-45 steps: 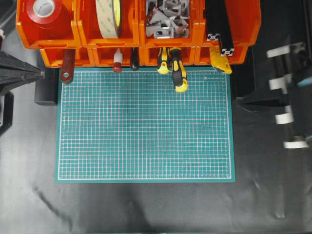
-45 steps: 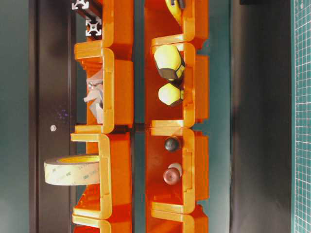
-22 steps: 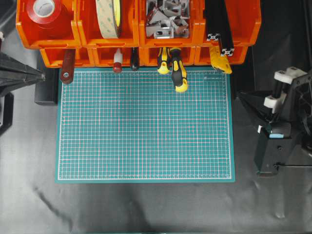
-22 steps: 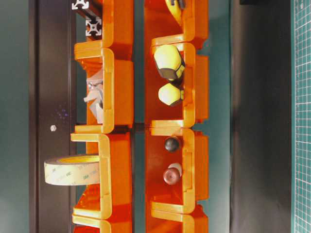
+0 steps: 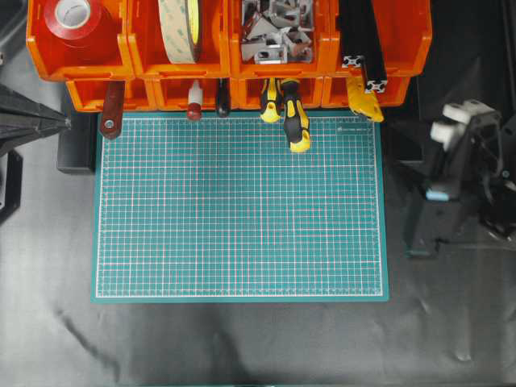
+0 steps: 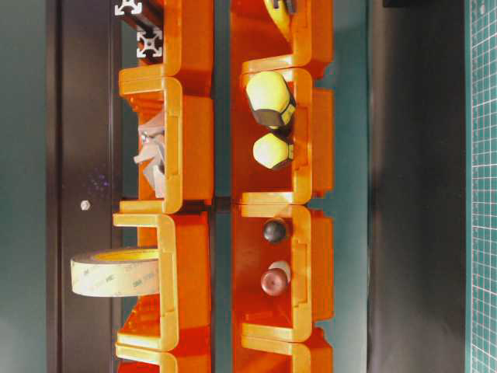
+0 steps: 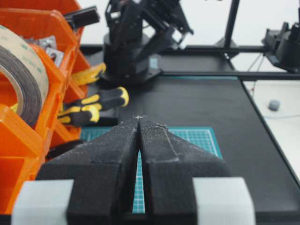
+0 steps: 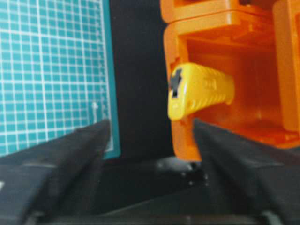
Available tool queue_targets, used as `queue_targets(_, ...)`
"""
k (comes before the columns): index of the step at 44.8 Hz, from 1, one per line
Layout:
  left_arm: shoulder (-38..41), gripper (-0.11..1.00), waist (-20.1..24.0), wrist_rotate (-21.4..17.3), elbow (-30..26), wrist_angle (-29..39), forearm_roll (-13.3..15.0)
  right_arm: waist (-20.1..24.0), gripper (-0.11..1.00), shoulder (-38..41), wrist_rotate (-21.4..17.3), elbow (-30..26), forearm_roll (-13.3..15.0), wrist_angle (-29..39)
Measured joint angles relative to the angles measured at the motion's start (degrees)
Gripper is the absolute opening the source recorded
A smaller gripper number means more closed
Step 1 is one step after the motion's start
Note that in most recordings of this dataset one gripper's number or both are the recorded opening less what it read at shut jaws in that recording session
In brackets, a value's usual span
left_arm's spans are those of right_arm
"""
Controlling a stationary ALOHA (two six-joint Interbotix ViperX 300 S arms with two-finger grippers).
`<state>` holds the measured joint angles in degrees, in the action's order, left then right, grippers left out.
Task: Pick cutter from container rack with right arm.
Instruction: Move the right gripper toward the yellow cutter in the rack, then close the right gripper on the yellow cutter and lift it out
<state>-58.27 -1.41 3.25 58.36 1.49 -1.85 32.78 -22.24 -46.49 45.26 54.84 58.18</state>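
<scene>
Black sheeting covered the table (image 5: 242,347), and a green gridded cutting mat (image 5: 239,208) lay on it, to the left of the right arm in the overhead view. Along the far edge ran the container rack (image 5: 403,48), its orange bins in two tiers, wider than the mat.

Off the mat's right edge stood the right arm (image 5: 455,189), black with white fittings and a small light-blue mark. Its right gripper (image 8: 150,140) had its two black fingers (image 8: 70,150) spread wide with nothing between them. Ahead of that gap, a little toward the right finger, the cutter (image 8: 199,91) lay in the end bin of the lower tier, its yellow ribbed butt poking out over the bin's front lip; the fingers were apart from it. From overhead the same yellow end (image 5: 364,99) showed at the rack's lower right bin, up and to the left of the arm.

Beyond the cutter, further from the right gripper, two yellow-and-black screwdrivers (image 5: 294,121) hung out over the mat's top edge.

Across the table, the left gripper (image 7: 138,123) had its jaws pressed together, holding nothing, with the rack just to its left.
</scene>
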Motion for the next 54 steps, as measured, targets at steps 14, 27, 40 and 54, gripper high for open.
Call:
queue_targets(14,-0.2,0.01,-0.1,0.0,0.0,-0.1,0.0,-5.7,0.77,2.9,-0.1,1.0,6.3,-2.2)
queue_targets(27,-0.5,0.01,0.0,0.1,0.0,0.0,0.0,-10.5,0.77,4.3,-0.1,2.6,7.0,-5.9)
queue_targets(40,-1.3,0.01,-0.2,0.1,0.0,0.0,-0.1,-12.6,0.76,5.0,-0.3,2.9,7.1,-7.3)
queue_targets(54,-3.4,0.01,-0.3,0.1,0.1,0.0,-0.1,-12.9,0.68,5.0,-0.3,2.9,7.1,-7.4)
